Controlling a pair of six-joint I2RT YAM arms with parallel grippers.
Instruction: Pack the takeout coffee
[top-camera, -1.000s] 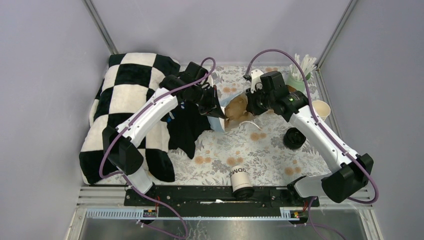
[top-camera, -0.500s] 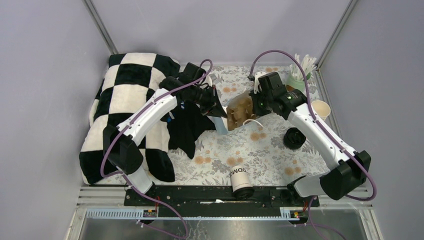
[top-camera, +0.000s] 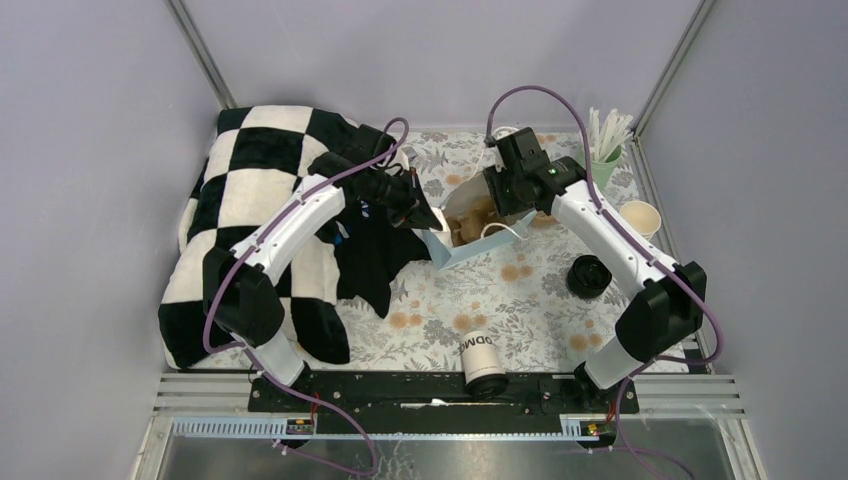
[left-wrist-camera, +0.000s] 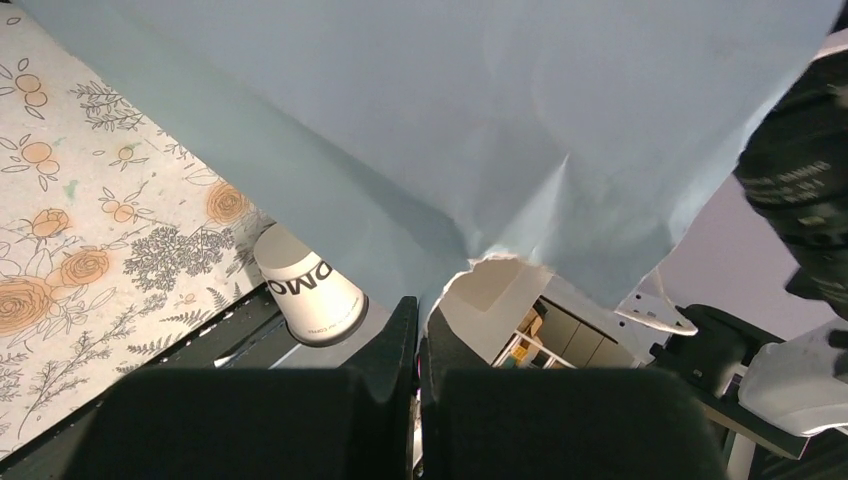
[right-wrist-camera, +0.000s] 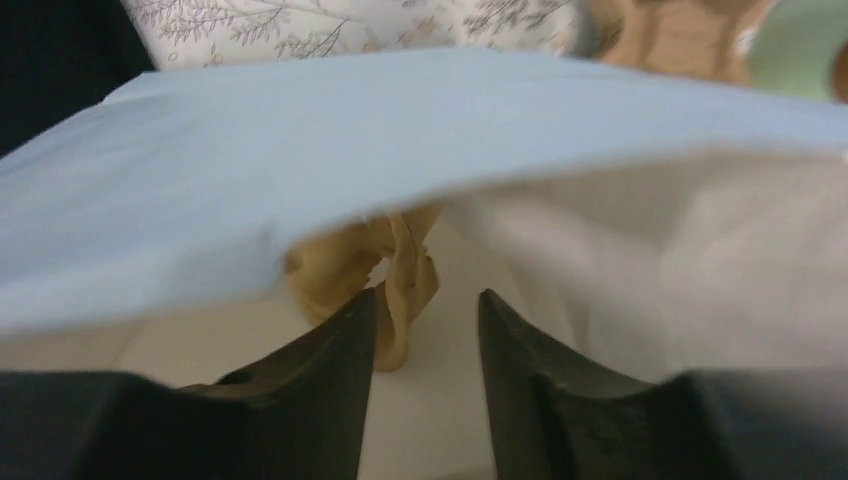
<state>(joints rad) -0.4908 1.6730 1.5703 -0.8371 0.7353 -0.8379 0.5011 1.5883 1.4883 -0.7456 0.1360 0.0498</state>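
Top external view: takeout coffee (top-camera: 479, 353) lies on its side at the near edge of the tabletop (top-camera: 540, 310), about midway along it, black lid toward the arm bases, well apart from both grippers; not yet packed. Light blue paper bag (top-camera: 455, 243) sits toward the far edge; left gripper (top-camera: 418, 212) clamped on the bag's rim, paper pinched between its fingers. Right gripper (top-camera: 497, 196) reaches into the bag mouth, jaws parted partway; brown pulp cup carrier (top-camera: 480, 213) lies inside, a tab of it standing between the tips, seemingly ungripped. Step in hand, as I judge: readying the bag, carrier seated inside. Next move calls for the right arm to clear the bag, cross to the near edge and take the toppled cup by its side without crushing it; bag mouth wants holding open.
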